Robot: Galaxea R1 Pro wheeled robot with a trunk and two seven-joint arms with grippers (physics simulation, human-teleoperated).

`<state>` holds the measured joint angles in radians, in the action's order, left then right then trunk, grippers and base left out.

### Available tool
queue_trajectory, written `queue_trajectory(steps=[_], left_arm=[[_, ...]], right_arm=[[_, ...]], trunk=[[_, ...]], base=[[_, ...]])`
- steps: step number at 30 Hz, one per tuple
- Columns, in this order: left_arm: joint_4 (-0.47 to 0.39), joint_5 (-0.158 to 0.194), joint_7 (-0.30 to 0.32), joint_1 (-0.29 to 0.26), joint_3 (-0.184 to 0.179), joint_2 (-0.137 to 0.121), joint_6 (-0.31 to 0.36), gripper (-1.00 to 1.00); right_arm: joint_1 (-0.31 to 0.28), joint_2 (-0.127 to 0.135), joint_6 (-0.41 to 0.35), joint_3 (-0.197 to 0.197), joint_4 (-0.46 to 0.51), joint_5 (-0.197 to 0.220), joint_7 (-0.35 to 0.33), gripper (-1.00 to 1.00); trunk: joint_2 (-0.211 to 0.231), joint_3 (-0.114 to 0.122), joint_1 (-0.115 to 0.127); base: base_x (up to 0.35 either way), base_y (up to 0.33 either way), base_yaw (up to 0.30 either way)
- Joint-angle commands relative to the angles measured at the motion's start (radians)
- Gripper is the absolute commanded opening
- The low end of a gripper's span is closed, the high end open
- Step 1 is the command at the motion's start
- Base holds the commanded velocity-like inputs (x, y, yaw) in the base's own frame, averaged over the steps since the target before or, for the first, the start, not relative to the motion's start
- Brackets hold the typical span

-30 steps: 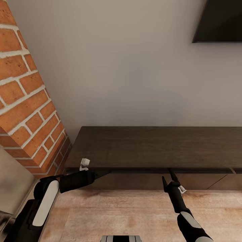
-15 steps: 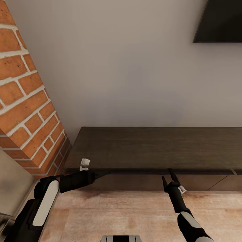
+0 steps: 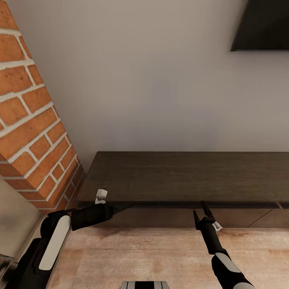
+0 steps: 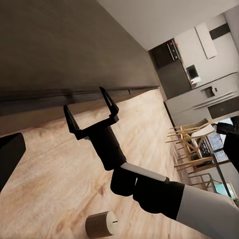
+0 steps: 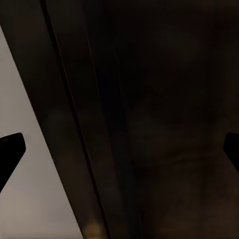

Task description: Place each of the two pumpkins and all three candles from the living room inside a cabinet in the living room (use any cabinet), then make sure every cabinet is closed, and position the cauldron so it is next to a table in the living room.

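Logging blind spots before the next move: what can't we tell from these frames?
- Left end effector: head view, tips tucked under the cabinet top; open or shut clear only in the left wrist view.
- Cabinet drawer fronts: head view, shadowed under the overhanging top; right wrist view too dark and close.
- Candle: left wrist view, partly cut off by the frame edge.

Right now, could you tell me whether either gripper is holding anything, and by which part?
Nothing is held: the right gripper is open and empty near the cabinet; the left gripper is open and empty too.

cabinet (image 3: 188, 176): long, low, dark-brown, drawers shut | candle (image 4: 101, 224): grey-brown stub, upright, floor
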<state>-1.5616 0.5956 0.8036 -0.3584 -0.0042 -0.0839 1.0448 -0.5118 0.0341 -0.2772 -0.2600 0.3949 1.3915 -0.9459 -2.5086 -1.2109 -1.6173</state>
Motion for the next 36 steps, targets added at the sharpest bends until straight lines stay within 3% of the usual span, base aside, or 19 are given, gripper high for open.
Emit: queue_trajectory(steps=[1, 36], left_arm=[[0.0, -0.001, 0.003, -0.001, 0.0, 0.0, 0.002, 1.0], [0.0, -0.002, 0.003, -0.001, 0.001, 0.0, 0.002, 1.0]], right_arm=[[-0.001, 0.0, -0.01, -0.001, -0.001, 0.008, -0.002, 1.0], [-0.001, 0.0, -0.01, 0.0, -0.001, 0.008, -0.001, 1.0]], trunk=[[0.0, -0.001, 0.0], [0.0, -0.001, 0.0]], base=[[0.0, 0.0, 0.0], [0.0, 0.0, 0.0]])
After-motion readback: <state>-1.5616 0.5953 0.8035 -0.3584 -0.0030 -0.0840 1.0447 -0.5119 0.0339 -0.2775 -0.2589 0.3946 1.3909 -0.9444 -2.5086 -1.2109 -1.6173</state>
